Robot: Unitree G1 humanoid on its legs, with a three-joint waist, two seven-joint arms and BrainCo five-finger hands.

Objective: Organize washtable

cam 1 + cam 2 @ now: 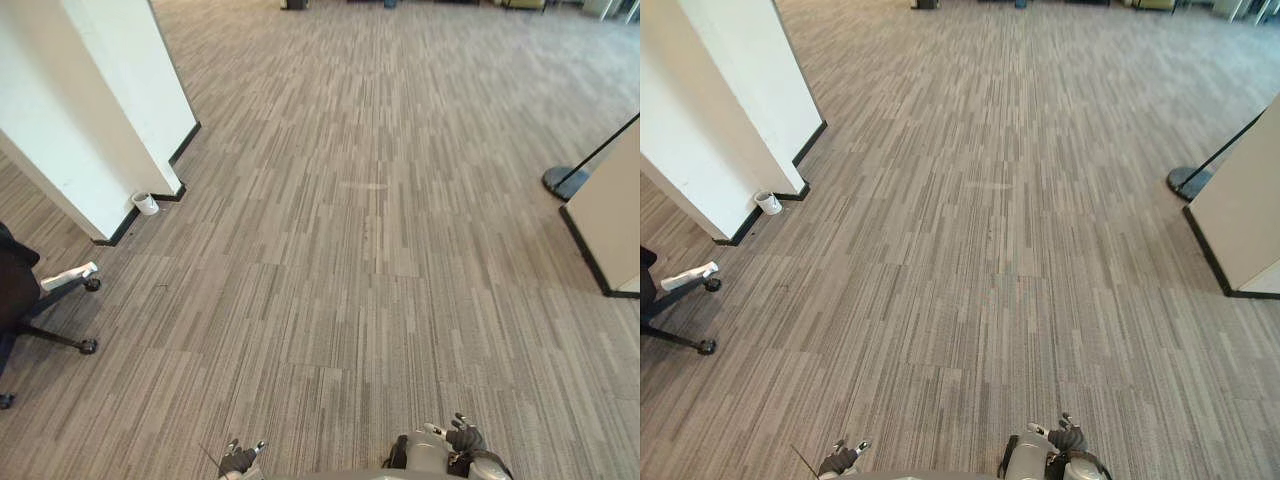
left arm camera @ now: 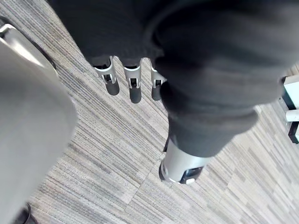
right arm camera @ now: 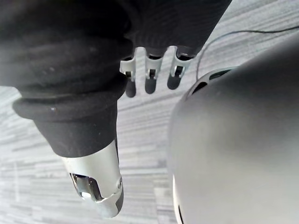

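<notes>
Cut off at left edge — chair (image 1: 18,285); cup (image 1: 146,204) by pillar (image 1: 110,110), upper left. Bottom edge: left hand (image 1: 240,461), right hand (image 1: 462,438) — fingers slack, empty.

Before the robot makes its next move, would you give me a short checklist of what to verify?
1. Washtable within reach: not ok; carpet lies ahead.
2. Left hand free: ok; fingers relaxed, holding nothing.
3. Right hand free: ok; fingers relaxed, holding nothing.
4. Path ahead: ok; pillar and chair stand to the left, partition to the right.
5. Cup on the floor: ok; at the pillar's foot, off the path.
</notes>
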